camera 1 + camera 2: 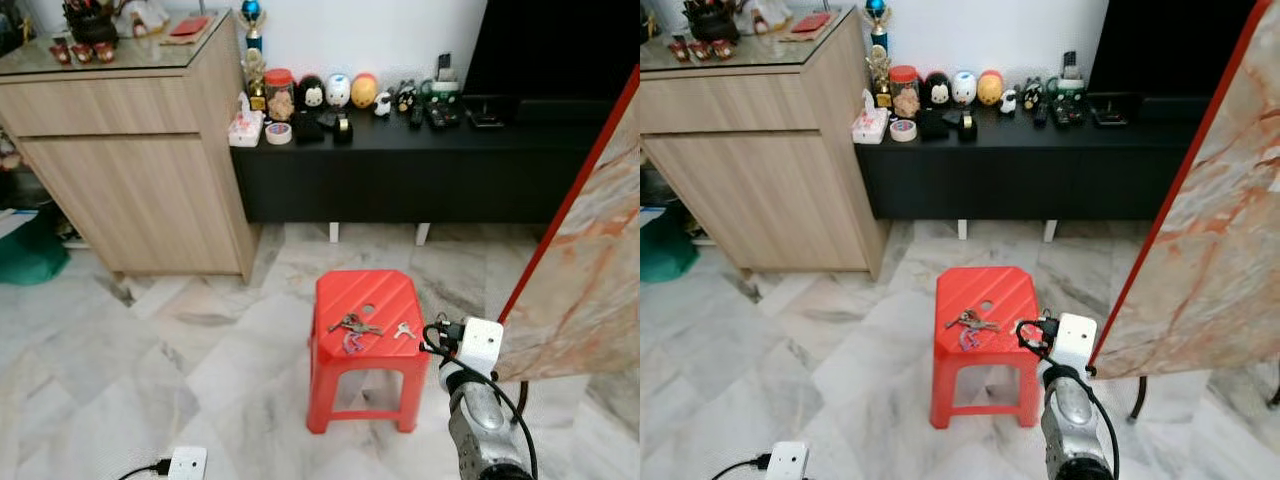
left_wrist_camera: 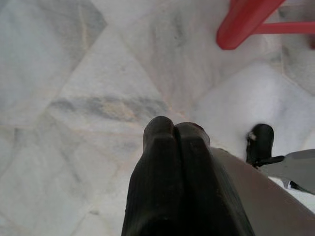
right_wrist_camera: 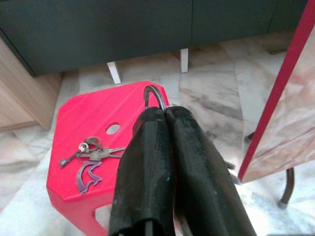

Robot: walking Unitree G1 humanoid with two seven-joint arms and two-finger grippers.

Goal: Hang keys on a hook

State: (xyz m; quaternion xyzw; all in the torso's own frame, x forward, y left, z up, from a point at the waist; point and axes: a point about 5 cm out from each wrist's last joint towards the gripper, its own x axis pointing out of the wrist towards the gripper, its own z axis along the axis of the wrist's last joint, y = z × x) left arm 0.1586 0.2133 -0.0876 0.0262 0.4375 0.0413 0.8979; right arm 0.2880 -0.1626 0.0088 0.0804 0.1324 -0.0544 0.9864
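Left tool (image 2: 173, 135) clenched, empty, over marble floor (image 1: 140, 360). Right tool (image 3: 165, 115) pinched on key ring (image 3: 153, 96) above red stool (image 1: 365, 300). Key bunch (image 1: 352, 326) on stool top; small key (image 1: 404, 330) just beside. Marble board (image 1: 590, 270) leans right. Beyond: wooden cabinet (image 1: 130, 160), black surface (image 1: 420, 150) with figurines (image 1: 338, 91).

right gripper (image 3: 162, 112): fingers pressed together on a thin metal ring (image 3: 153, 94); most of the ring is hidden between them; what hangs from it cannot be seen
small key (image 1: 404, 329): partly behind the right arm's black cable in the right eye view
keys (image 3: 91, 152): bunch overlaps; count unclear
marble panel (image 1: 590, 270): cut by the picture's edge
red stool (image 2: 246, 19): only a leg and rail inside the left wrist view
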